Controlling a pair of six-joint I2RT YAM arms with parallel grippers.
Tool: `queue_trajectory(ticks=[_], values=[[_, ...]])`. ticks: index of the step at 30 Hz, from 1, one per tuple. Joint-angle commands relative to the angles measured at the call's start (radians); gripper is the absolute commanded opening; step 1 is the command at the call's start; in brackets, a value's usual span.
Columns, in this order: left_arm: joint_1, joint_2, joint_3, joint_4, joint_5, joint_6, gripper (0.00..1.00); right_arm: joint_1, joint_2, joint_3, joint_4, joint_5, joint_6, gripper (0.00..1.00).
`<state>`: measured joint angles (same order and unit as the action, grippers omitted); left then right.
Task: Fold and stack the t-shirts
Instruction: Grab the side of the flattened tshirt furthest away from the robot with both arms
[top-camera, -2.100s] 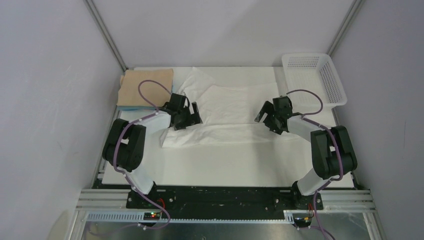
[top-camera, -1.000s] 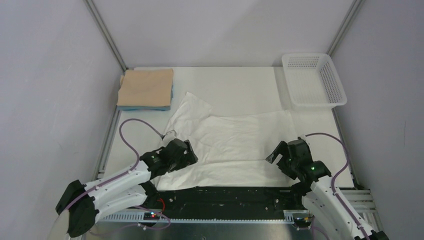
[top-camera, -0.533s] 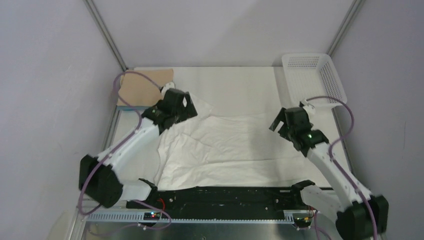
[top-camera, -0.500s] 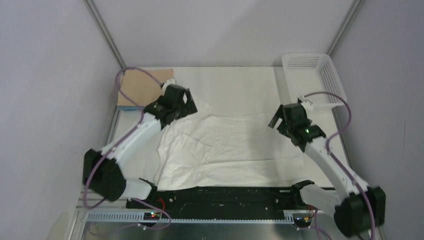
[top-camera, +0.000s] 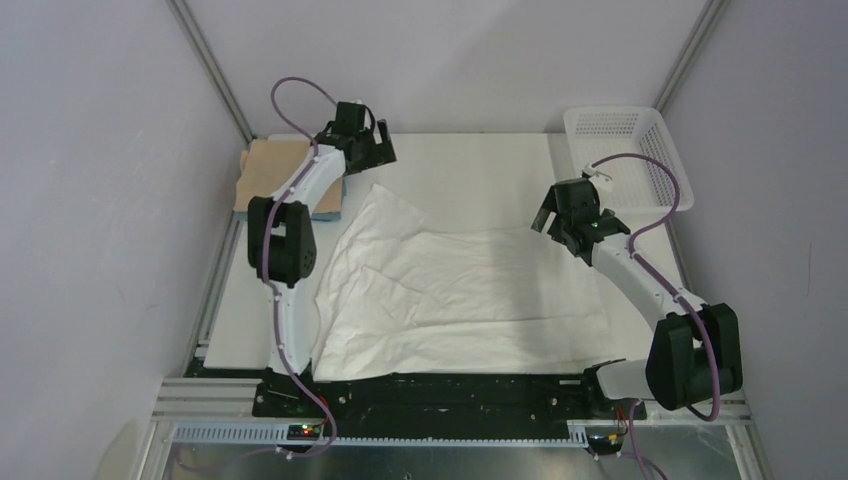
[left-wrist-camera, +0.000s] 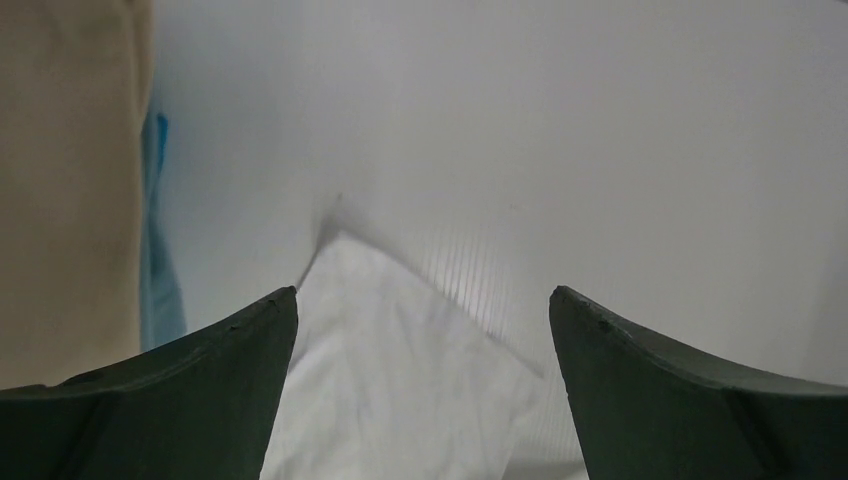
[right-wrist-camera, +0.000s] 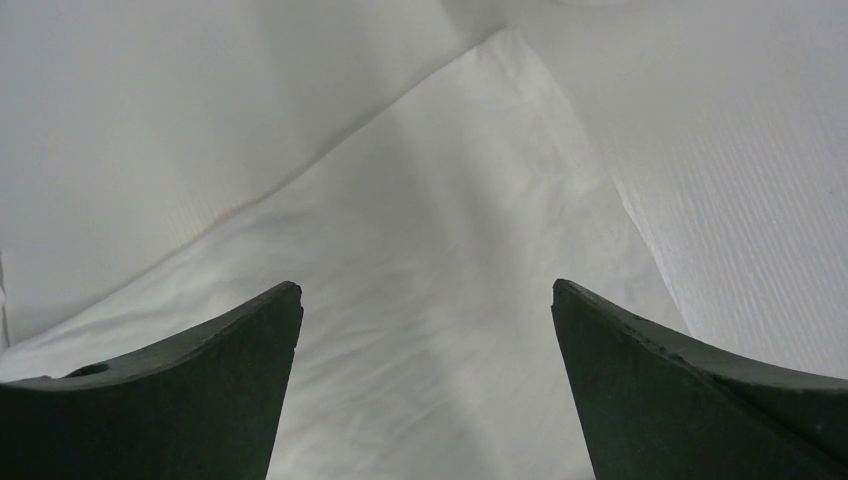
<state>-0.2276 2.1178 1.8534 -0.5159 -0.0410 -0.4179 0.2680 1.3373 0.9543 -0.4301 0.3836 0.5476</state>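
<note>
Clearly Apart: Both Hands Open Above the Spread White Shirt

Little of the light blue t-shirt could be made out. It lay under the tan t-shirt, and only a thin strip of it showed in the left wrist view. The left arm crossed the near corner of that stack in the top view and hid it there. In both wrist views the dark fingers were cut off by the bottom edge. Neither hand touched cloth; both hung clear above the table.

The left hand stood with its fingers wide apart and held nothing. Its wrist view showed a pointed corner of the white t-shirt lying between the fingers, bare surface ahead of them, and the tan stack just to the hand's left. The right hand was likewise spread and empty. Its own camera showed a corner of the shirt running ahead between its fingers, with bare surface to either side.

Only the top view gave the whole garment. The white t-shirt lay wrinkled and spread across the middle, between the two hands and reaching toward the arms' bases.

Ahead of the left hand the surface ran bare to the back wall. The basket sat near the right hand's right, in the far corner and apart from the shirt.
</note>
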Motion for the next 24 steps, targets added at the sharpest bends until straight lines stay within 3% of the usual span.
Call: queue_trajectory(ticks=[1,9,17,24], values=[[0.036,0.147,0.160,0.002,0.141,-0.057,1.00,-0.007,0.012,0.033,0.021,-0.005,-0.018,0.99],[0.048,0.252,0.160,-0.010,0.118,-0.160,1.00,-0.021,0.004,0.028,0.000,-0.051,-0.015,0.99],[0.016,0.247,0.089,-0.043,0.156,-0.141,0.99,-0.033,-0.011,0.006,0.004,-0.086,0.002,0.99],[-0.028,0.212,0.087,-0.142,0.007,-0.137,0.75,-0.036,-0.031,-0.004,0.000,-0.093,0.002,0.99]])
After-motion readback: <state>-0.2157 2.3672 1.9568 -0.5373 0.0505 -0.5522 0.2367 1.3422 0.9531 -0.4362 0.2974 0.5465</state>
